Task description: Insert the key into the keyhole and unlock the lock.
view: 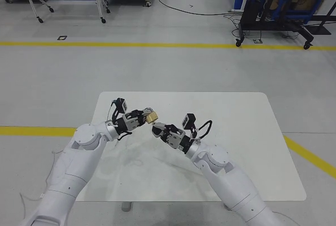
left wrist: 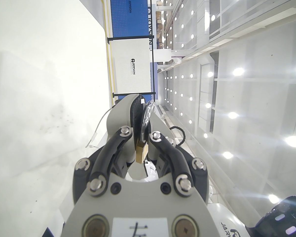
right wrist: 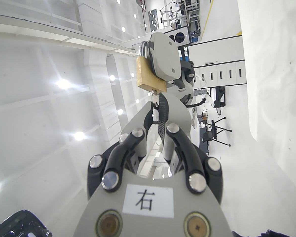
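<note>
The left gripper (left wrist: pixel 142 122) sits closest, its jaws clamped narrow on the lock (left wrist: pixel 141 152). The steel shackle (left wrist: pixel 147 114) is pinched between the pads near the fingertips, and the brass body shows in the gap between the fingers. From above, this gripper holds the lock in the air over the table (view: pixel 241 147), with the brass body jutting out of the jaws toward the other arm.

Just beside it, the right gripper (right wrist: pixel 156 107) points at the lock's bottom face. Its jaws are squeezed almost together on the key (right wrist: pixel 154 97). The key sticks out past the fingertips and its tip touches the underside of the brass body. How far it has entered the keyhole cannot be told.
</note>
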Robot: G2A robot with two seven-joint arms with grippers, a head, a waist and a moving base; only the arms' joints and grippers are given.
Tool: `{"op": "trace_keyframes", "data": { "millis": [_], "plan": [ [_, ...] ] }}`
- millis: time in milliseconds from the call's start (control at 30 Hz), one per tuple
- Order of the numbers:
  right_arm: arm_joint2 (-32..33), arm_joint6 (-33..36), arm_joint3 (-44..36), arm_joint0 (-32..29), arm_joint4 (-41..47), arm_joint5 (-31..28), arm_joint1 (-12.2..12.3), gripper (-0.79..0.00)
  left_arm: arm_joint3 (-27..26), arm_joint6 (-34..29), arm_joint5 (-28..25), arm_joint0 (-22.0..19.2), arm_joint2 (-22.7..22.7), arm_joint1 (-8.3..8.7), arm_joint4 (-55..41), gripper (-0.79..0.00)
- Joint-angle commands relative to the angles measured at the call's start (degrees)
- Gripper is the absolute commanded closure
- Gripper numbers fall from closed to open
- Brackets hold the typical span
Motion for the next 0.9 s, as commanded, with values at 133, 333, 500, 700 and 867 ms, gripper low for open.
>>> {"op": "trace_keyframes", "data": {
  "millis": [133,333,500,700,867],
  "plan": [
    [0.4,1.2,1.2,0.6,3.3,0.9,-0.3,0.0,-0.4,-0.5,-1.2,0.2,-0.1,-0.03,0.4,0.0],
    [2.1,4.6,3.2,1.3,13.0,3.9,-0.6,0.0,-1.2,-1.0,-3.9,0.8,-0.2,0.01,1.5,0.0],
    [4.1,8.9,4.9,1.9,20.6,8.0,-0.7,0.0,-3.1,-1.0,-10.2,2.4,-1.0,0.15,2.7,0.0],
    [5.3,13.4,6.0,2.7,24.5,13.9,-0.4,0.0,-3.9,-0.4,-11.9,3.2,-1.6,0.26,3.3,0.0],
    [6.0,14.1,6.0,2.9,23.9,15.9,-0.2,0.0,-4.1,-0.4,-12.3,3.5,-2.1,0.32,3.1,0.0]
  ]
}}
